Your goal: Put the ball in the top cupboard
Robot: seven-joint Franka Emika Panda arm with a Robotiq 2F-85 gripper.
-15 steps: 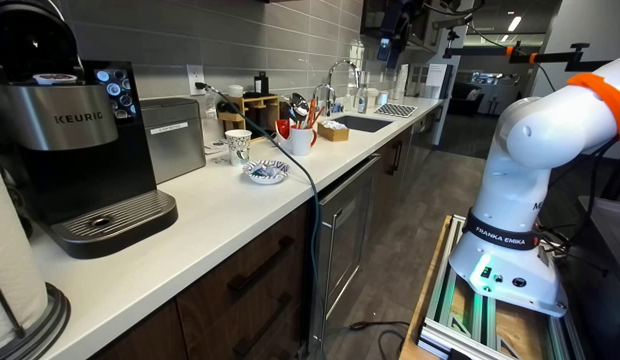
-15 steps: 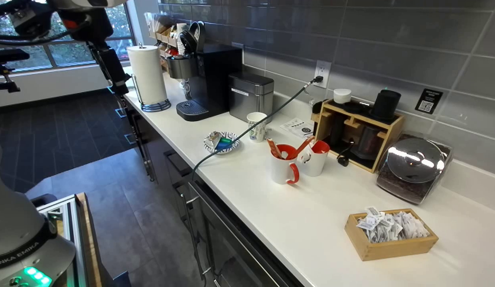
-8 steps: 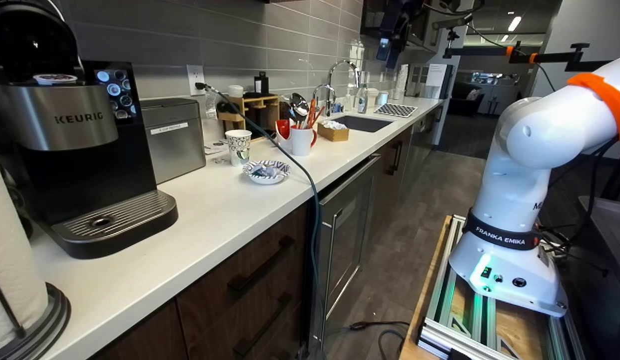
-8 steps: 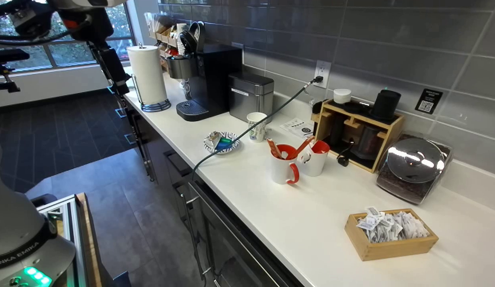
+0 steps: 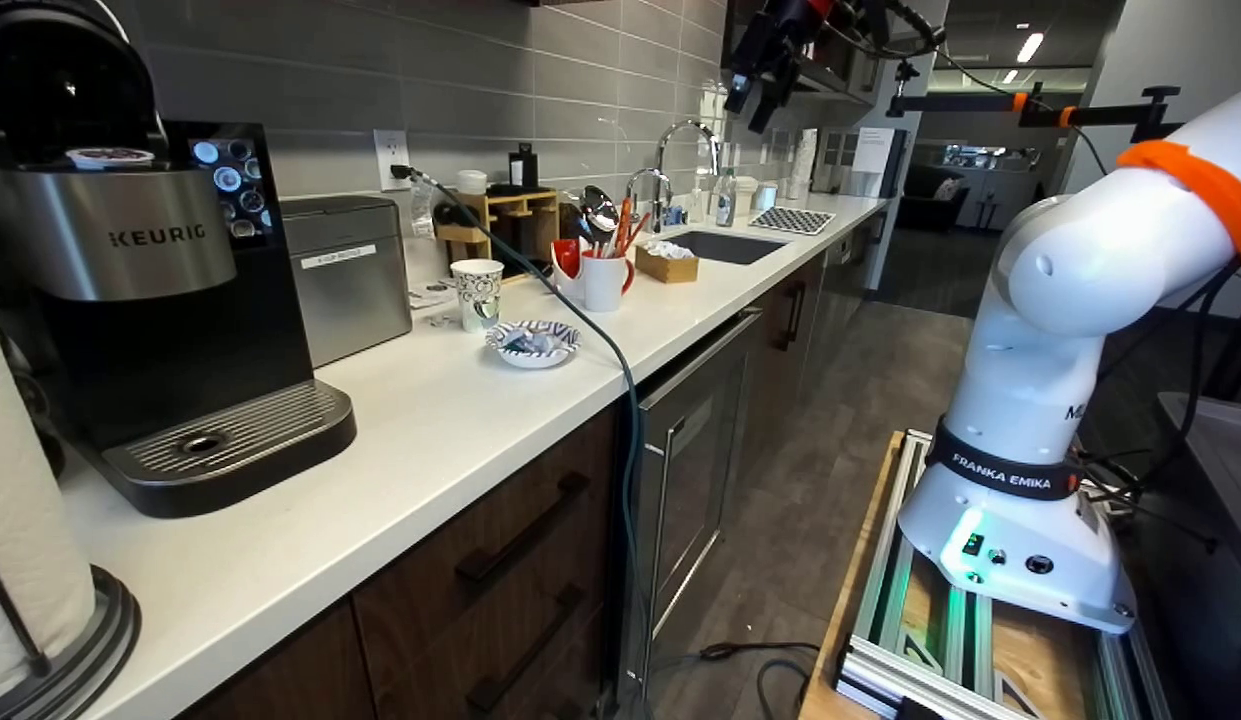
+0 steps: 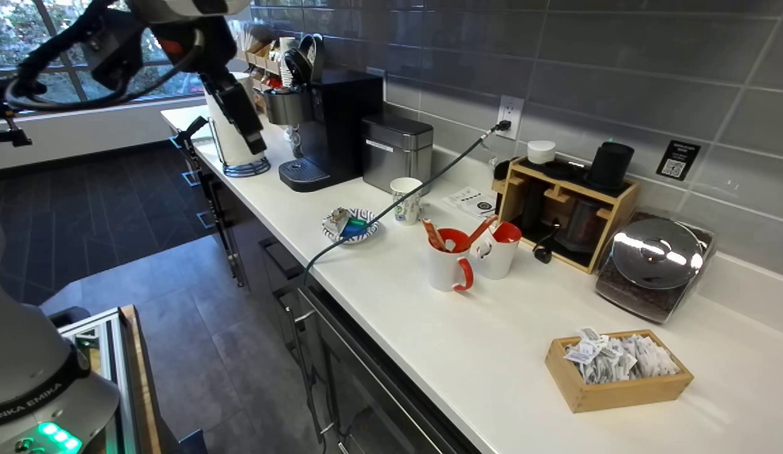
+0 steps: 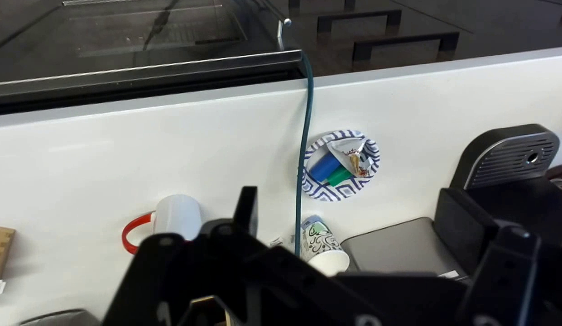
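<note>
The ball is hidden or out of view; no such ball shows in any frame. My gripper [image 5: 747, 114] hangs high above the counter in an exterior view. In the wrist view the gripper [image 7: 353, 210] has its two fingers spread wide with nothing between them. The countertop lies below. A small paper bowl with a blue lattice pattern [image 7: 337, 194] holds crinkled wrappers and blue and green pieces. It also shows in both exterior views [image 5: 535, 361] [image 6: 331, 236]. Dark upper cupboards [image 5: 830, 66] show behind the gripper in an exterior view; whether they are shut cannot be told.
A teal cable [image 7: 303, 149] runs from the wall outlet across the counter beside the bowl. A patterned paper cup [image 7: 321, 240], white mugs [image 6: 447, 271], a coffee machine [image 6: 347, 120], a metal bin [image 6: 397, 151] and a wooden packet box [image 6: 624, 397] stand on the counter.
In the last half second my gripper has swung and turned. It now sits farther left in an exterior view, and farther right, nearer the coffee machine's image, in the exterior view facing the window.
</note>
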